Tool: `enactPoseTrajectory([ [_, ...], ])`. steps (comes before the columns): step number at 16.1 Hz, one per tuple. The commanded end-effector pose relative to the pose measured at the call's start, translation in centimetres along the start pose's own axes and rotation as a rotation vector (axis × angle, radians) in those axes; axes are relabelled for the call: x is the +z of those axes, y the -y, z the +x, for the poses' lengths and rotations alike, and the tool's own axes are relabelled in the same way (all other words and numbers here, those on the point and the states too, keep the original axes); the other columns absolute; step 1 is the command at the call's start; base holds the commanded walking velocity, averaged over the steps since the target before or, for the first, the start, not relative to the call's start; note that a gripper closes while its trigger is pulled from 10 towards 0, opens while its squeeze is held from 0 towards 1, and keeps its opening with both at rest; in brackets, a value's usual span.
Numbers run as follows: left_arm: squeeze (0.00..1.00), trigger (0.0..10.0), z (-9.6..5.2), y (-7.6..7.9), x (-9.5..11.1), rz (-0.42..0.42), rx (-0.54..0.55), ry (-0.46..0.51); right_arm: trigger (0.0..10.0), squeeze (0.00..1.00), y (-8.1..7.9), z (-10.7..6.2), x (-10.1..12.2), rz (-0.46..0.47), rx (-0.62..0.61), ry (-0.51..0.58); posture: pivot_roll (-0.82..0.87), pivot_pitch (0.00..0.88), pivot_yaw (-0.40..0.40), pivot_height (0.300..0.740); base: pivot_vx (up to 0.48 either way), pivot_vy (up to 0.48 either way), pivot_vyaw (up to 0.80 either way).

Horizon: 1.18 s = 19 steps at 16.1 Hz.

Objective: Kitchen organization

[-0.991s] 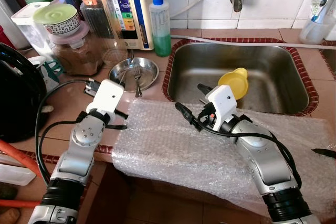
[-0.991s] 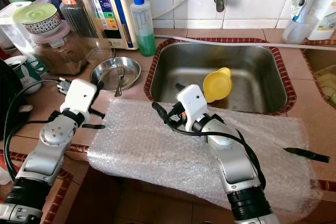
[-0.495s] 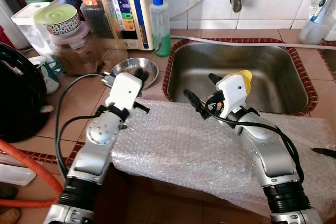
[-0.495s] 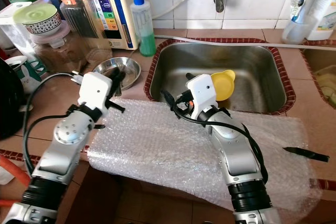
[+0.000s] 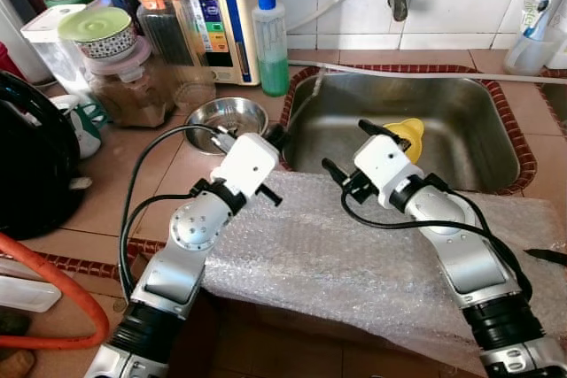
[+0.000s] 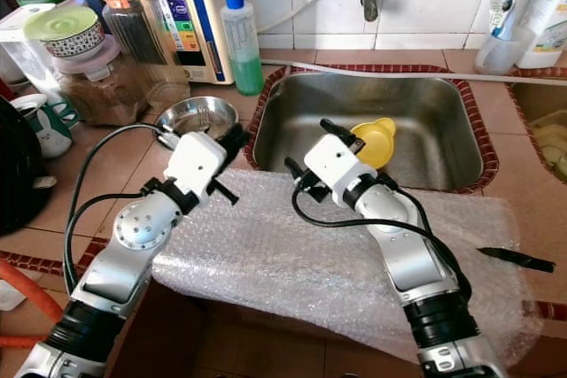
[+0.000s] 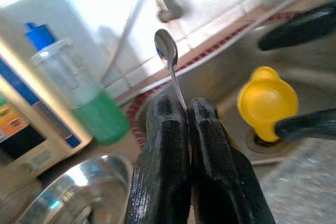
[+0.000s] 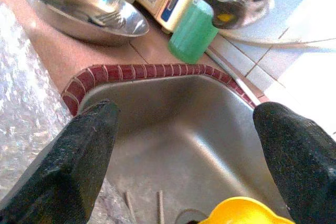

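**Desk:** Spoon on the move, then? What has changed in the last second?

**Photographer:** The left arm has swung from the worktop toward the sink [image 5: 469, 86]. A second ago the left gripper [image 7: 181, 129] sat low over the tiled worktop [image 5: 142, 174], near the steel bowl [image 5: 229, 115]. Now it has travelled right and far, to the sink's left rim, its fingers [image 7: 163, 166] pinched together on the handle of a spoon [image 7: 167, 51], bowl end pointing at the basin.

**Desk:** And the right arm?

**Photographer:** The right gripper [image 5: 354, 150] still hangs at the sink's near edge, fingers [image 8: 79, 156] spread wide apart, nothing between them. A yellow lid [image 5: 406, 135] lies just beyond it over the drain.

**Desk:** What does that mean for the tidying?

**Photographer:** My reading: the spoon has been taken out of the bowl area and is headed either into the sink or across to the open right gripper. The spoon's bowl shows close ahead in the right wrist view, which favours a handover, though the wrist pictures are soft and I can't say how secure the pinch is.

**Desk:** Anything left behind?

**Photographer:** A fork [image 8: 107, 18] still lies in the steel bowl, so that one looks not yet dealt with. The green soap bottle [image 5: 271, 37] and the jars at far left stand where they were.
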<state>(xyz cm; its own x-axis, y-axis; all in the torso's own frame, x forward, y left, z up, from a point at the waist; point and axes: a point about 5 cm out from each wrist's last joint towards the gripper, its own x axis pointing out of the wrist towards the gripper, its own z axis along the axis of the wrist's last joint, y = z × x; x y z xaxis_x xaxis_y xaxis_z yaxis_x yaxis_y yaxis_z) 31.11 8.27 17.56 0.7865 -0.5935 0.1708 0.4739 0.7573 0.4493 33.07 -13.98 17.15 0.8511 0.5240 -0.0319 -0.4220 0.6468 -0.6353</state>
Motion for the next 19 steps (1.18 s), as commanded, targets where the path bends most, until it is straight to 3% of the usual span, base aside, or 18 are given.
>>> enactPoseTrajectory([
  [1,0.0,0.0,0.0,0.2,0.6,0.037,-0.046,0.017,10.0,0.0,0.0,0.4,0.6,-0.067,0.002,0.026,-0.29,0.071,0.119,0.74,0.0,0.0,0.0],
  [5,0.0,0.0,0.1,1.3,0.3,0.059,-0.131,-0.005,10.0,0.0,0.0,1.1,0.9,-0.161,0.014,0.061,-0.29,0.071,0.119,0.74,0.0,0.0,0.0],
  [14,0.0,0.0,0.5,2.0,1.2,0.056,-0.189,0.042,10.0,0.0,-0.7,3.2,0.4,-0.194,0.039,0.064,-0.29,0.073,0.125,0.74,0.0,0.0,0.0],
  [16,0.0,0.0,0.5,2.3,1.4,0.066,-0.214,0.055,10.0,0.0,-1.0,3.8,-0.2,-0.262,0.057,0.04,-0.29,0.075,0.123,0.74,0.0,0.0,0.0],
  [17,0.0,0.0,0.5,2.4,1.4,0.07,-0.22,0.054,9.9,0.0,-0.8,4.0,-0.1,-0.234,0.033,0.044,-0.28,0.076,0.122,0.74,0.0,0.0,0.0],
  [18,0.0,0.0,0.5,2.5,1.4,0.072,-0.225,0.056,4.7,0.0,-0.8,4.3,0.1,-0.228,0.024,0.05,-0.28,0.076,0.122,0.74,0.0,0.0,0.0],
  [19,0.0,0.0,0.5,2.5,1.4,0.071,-0.225,0.057,4.7,0.0,-0.8,4.4,0.2,-0.231,0.024,0.053,-0.28,0.076,0.122,0.74,0.0,0.0,0.0],
])
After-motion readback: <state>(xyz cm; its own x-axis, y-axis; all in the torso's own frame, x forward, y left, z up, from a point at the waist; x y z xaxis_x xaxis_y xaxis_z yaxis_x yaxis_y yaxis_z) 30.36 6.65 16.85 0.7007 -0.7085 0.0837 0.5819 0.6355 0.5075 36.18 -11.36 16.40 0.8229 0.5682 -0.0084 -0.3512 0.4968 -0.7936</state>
